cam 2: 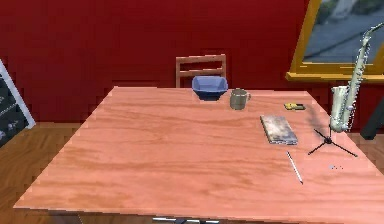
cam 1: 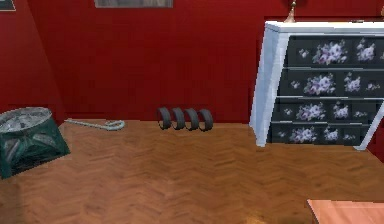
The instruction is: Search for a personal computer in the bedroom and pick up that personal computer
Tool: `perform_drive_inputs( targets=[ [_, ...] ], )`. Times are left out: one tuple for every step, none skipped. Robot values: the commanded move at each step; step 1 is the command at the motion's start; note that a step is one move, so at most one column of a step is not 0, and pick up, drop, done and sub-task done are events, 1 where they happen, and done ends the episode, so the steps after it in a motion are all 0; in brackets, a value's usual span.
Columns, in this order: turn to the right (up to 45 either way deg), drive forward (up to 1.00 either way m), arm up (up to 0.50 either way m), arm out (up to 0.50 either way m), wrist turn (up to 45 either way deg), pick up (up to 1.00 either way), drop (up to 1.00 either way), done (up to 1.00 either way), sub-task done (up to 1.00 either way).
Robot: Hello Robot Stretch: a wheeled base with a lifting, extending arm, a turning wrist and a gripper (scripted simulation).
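Searching looked to be the step in hand, since nothing in front of the robot or out to its arm side had the shape of a personal computer. Where that personal computer lay, and which way it lay from the hand, could not be told. Whether the hand was spread, pressed together or holding anything could not be told either.

On the arm side stood a wooden surface (cam 2: pixel 150 150) with a chair (cam 2: pixel 200 68) tucked in at its far edge. On it were a blue bowl (cam 2: pixel 210 88) and, just beside that, a small cup (cam 2: pixel 239 99). A flat grey book-like thing (cam 2: pixel 278 128) lay farther along, with a thin pen (cam 2: pixel 295 166) near it. A saxophone (cam 2: pixel 348 90) stood upright on its stand. The flat grey thing was the nearest in shape to a computer, yet it read as a book rather than a machine.

Ahead, a white dresser (cam 1: pixel 322 85) with flowered drawers stood against the red wall. A row of dark weights (cam 1: pixel 185 118) sat on the floor by the wall, and a green basket (cam 1: pixel 28 140) stood well apart from them.

The next move probably called for turning the base to look over more of the room, not for any reach.
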Motion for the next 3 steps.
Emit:
perform_drive_inputs(
  targets=[
    [0.0,0.0,0.0,0.0,45.0,0.0,0.0,0.0,0.0],
    [0.0,0.0,0.0,0.0,45.0,0.0,0.0,0.0,0.0],
    [0.0,0.0,0.0,0.0,45.0,0.0,0.0,0.0,0.0]
  ],
)
